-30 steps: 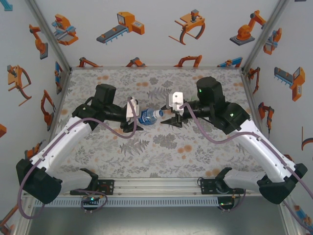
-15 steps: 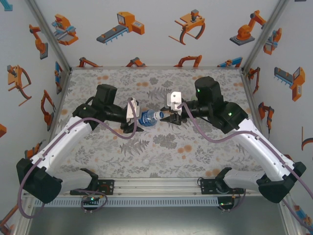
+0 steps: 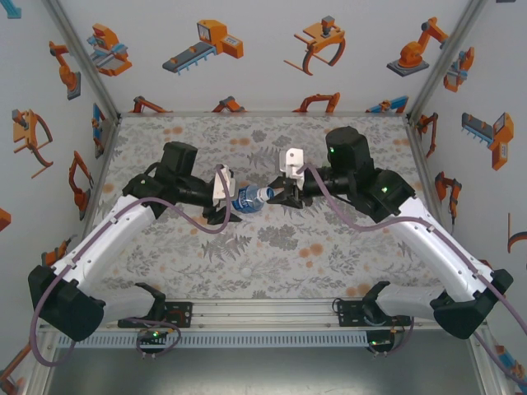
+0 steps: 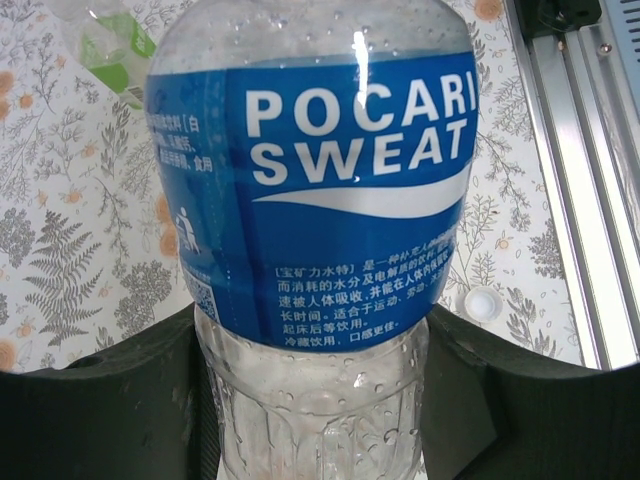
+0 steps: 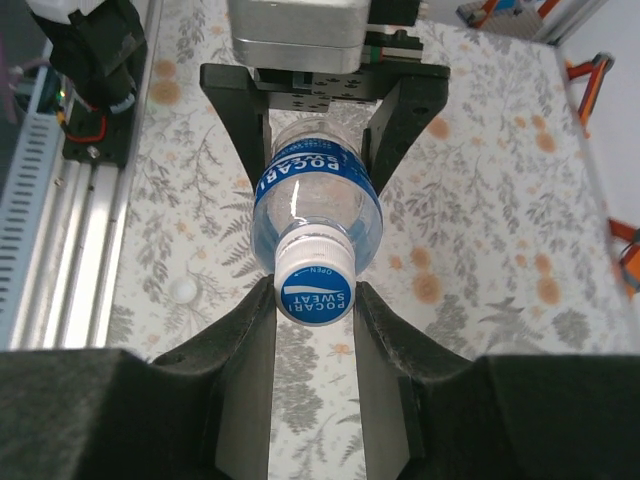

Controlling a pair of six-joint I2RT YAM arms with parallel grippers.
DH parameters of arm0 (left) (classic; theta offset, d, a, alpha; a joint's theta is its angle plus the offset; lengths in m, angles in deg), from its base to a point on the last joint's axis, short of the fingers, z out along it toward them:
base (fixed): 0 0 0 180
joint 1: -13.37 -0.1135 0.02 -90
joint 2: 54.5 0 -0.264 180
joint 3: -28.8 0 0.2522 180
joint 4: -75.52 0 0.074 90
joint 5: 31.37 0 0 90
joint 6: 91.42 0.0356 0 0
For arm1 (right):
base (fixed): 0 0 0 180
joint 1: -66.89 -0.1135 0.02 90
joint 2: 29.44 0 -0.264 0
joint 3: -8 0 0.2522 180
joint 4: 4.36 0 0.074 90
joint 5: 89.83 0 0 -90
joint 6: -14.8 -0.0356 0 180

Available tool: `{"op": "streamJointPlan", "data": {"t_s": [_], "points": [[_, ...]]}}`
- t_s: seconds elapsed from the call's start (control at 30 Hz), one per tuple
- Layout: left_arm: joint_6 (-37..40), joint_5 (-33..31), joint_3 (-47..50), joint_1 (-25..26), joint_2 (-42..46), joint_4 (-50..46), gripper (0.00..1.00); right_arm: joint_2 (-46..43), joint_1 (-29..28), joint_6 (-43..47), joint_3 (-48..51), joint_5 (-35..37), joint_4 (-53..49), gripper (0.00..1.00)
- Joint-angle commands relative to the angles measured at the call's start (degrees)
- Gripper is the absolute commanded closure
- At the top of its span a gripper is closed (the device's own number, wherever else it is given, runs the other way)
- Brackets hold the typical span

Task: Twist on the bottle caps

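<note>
The left gripper (image 3: 229, 202) is closed partway around the clear ribbed base of the Pocari Sweat bottle (image 3: 249, 198), one black finger pressed against each side of the plastic. It holds the bottle on its side over the middle of the table, neck pointing at the other arm. The right gripper (image 5: 315, 300) has its jaws drawn in partway onto the screw cap (image 5: 314, 283) sitting on the bottle's neck, and both fingers touch the ribbed white rim. The cap's blue top carries "POCARI SWEAT" and the small word "OPEN" in white, upside down in the right wrist view. The bottle's blue label reads "POCARI SWEAT" in large white capitals above a white swoosh. Blocks of small white Chinese print sit beneath and to the left, partly readable, and droplets cling inside the clear plastic. A loose white cap (image 4: 482, 303) lies on the floral tablecloth (image 4: 70, 260) near the aluminium rail (image 4: 570, 180). A green-labelled bottle (image 4: 110, 45) lies on the cloth beyond the held bottle, its writing unreadable.
</note>
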Motion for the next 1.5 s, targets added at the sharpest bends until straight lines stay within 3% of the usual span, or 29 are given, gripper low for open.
{"op": "streamJointPlan", "data": {"t_s": [0.0,0.1,0.3,0.53,0.67,0.9,1.0,1.17,1.23,1.47], "points": [[1.2,2.5,-2.1,0.4,-0.1,-0.6,1.0,0.3,-0.4,-16.1,0.5,2.0,3.8,0.94],[1.1,1.9,-2.2,0.4,-0.1,-0.6,1.0,-0.7,-0.4,-33.4,3.7,6.3,8.6,1.0],[0.3,-0.5,-2.5,0.4,-0.4,-0.3,1.0,0.9,-0.4,-65.7,4.9,12.9,8.5,1.0],[-0.8,-2.4,-2.5,0.4,-0.6,0.4,1.0,6.4,-0.3,-83.1,0.0,15.1,-3.9,1.0],[-0.9,-4.0,-2.5,0.7,-0.7,0.5,1.0,8.4,-0.3,-82.0,-4.0,16.0,-10.5,1.0],[0.1,-4.8,-2.7,1.5,-1.1,-1.0,1.0,10.3,-0.3,-82.1,-4.4,12.6,-11.5,1.0],[0.0,-4.8,-2.8,1.5,-1.1,-1.0,1.0,9.9,-0.3,-81.7,-4.7,14.1,-11.2,0.91],[-0.1,-5.0,-2.8,1.5,-1.3,-1.0,1.0,8.5,-0.2,-77.0,-7.0,17.8,-12.7,0.54],[-0.1,-4.9,-2.8,1.5,-1.2,-0.9,1.0,8.0,-0.1,-74.4,-8.2,19.2,-13.5,0.45],[-0.1,-4.8,-2.9,1.5,-1.3,-1.1,1.0,5.0,-0.1,-62.2,-9.2,22.2,-11.1,0.39]]}}
